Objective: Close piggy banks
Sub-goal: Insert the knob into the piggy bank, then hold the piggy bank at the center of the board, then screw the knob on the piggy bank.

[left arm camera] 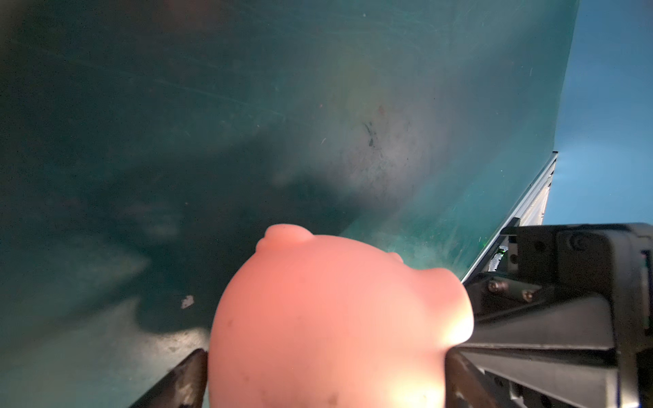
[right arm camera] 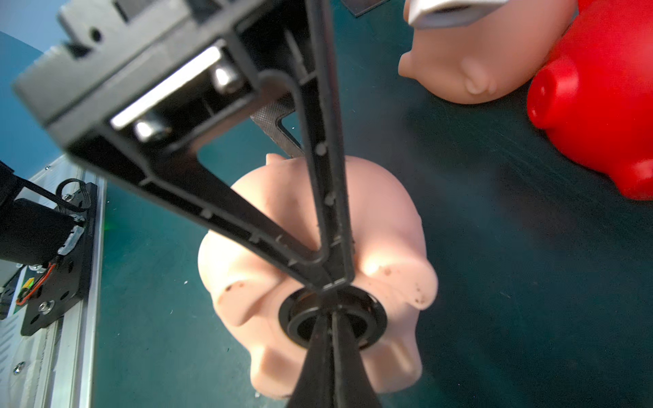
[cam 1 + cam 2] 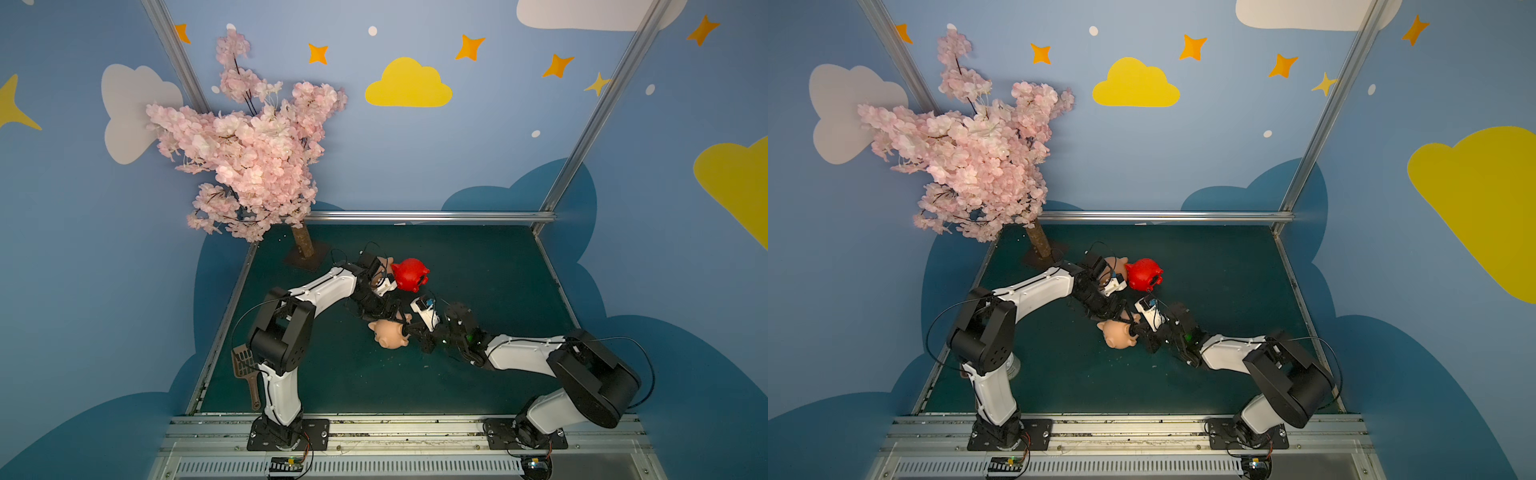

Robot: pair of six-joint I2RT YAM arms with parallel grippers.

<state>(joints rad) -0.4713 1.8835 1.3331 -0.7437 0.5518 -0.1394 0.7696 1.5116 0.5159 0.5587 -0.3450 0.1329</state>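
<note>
My left gripper [image 1: 325, 371] is shut on a peach piggy bank [image 3: 388, 334], one finger against each side of its round body [image 1: 335, 318]. The pig lies tilted mid-table, belly hole turned towards my right arm. My right gripper [image 2: 332, 311] is shut, and its tips touch the middle of a black round plug [image 2: 293, 321] that sits in the belly hole of that pig [image 2: 388, 219]. Behind them a second peach piggy bank [image 2: 477, 63] lies against a glossy red piggy bank [image 3: 410, 274]. In both top views my left arm partly hides the second peach pig [image 3: 1119, 266].
A pink blossom tree [image 3: 253, 166] stands at the back left corner, its trunk base [image 3: 305, 249] close to my left forearm. A brown slotted scoop [image 3: 245, 365] lies by the left edge. Metal rails run along the back [image 3: 415, 216] and front of the green table [image 3: 478, 270].
</note>
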